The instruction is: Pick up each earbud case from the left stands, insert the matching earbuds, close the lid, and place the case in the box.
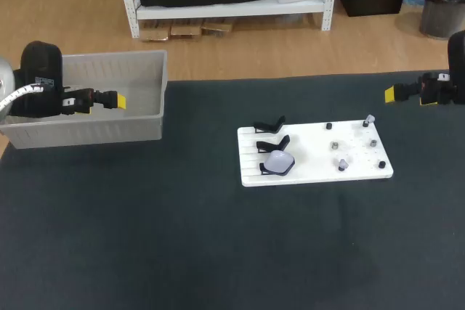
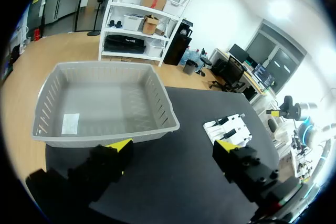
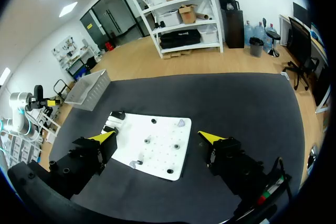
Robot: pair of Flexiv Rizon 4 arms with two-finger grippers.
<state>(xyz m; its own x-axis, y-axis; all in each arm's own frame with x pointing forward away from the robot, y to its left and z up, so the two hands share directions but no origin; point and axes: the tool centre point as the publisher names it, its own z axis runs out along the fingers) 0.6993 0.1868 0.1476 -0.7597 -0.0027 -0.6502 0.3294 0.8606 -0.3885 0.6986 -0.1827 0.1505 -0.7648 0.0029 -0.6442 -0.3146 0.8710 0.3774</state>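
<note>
A white board (image 1: 316, 172) lies right of the table's middle. Three black stands (image 1: 270, 125) line its left side. The nearest stand holds a pale earbud case (image 1: 279, 161); the other two look bare. Small earbuds (image 1: 369, 119) sit on pegs on the board's right half, another earbud (image 1: 343, 165) nearer the front. My left gripper (image 1: 116, 99) hangs open over the grey box (image 1: 145, 70) at the far left. My right gripper (image 1: 390, 94) is open at the far right, beyond the board. The left gripper (image 2: 173, 148) and right gripper (image 3: 157, 139) hold nothing.
The box (image 2: 105, 100) is empty apart from a label on its floor. Black cloth (image 1: 182, 252) covers the table, with wide room in front of the board (image 3: 157, 153) and between it and the box (image 3: 89, 88).
</note>
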